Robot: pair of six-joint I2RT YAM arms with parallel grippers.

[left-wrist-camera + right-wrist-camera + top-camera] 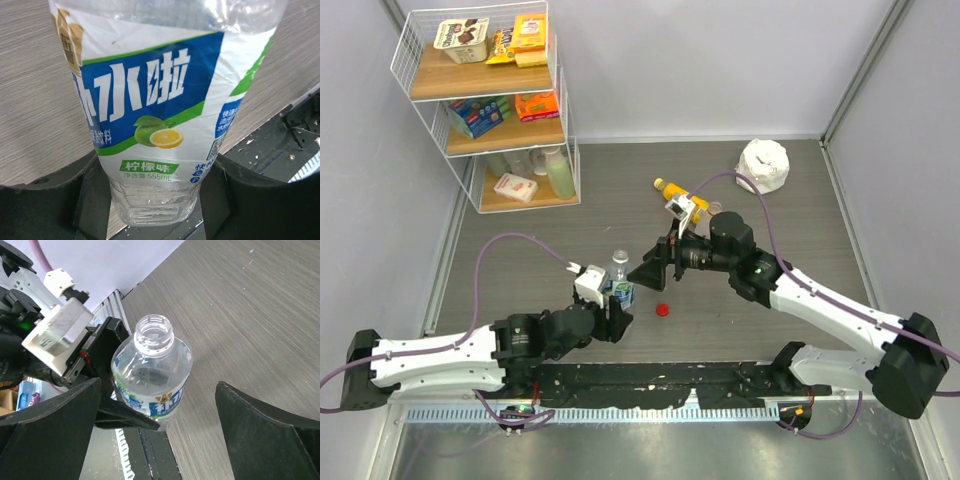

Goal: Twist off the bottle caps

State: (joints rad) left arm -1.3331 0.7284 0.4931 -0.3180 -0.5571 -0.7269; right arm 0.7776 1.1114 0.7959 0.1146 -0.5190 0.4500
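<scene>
Left gripper (155, 175): closed on the low part of a clear plastic bottle with a blue-and-white label (150, 100); 1 black finger (92, 200) pressed on each side, just above the bottle's base.
Held bottle: upright near the middle of the grey wood-grain table (800, 230), in front of the left arm; lemon picture and green band on the label; clear liquid visible low in the bottle.
Bottle neck (154, 335): uncapped, threads bare, mouth facing the right wrist camera.
Right gripper (159, 382): jaws spread wide, holding nothing; 2 black fingers (55, 430) stood on either side of the neck, well apart from it, touching neither neck nor shoulder.
Red round plastic screw cap (662, 309): loose on the table, just right of the held bottle, between the 2 arms.
Yellow-orange plastic bottle (672, 190): lying on its side farther back, partly hidden behind the right wrist; cap end could not be made out.
White crumpled lump (764, 165): far right of the table, near the back wall.
White wire shelf rack (485, 110): back left corner, 3 wooden tiers loaded with packets and containers.
</scene>
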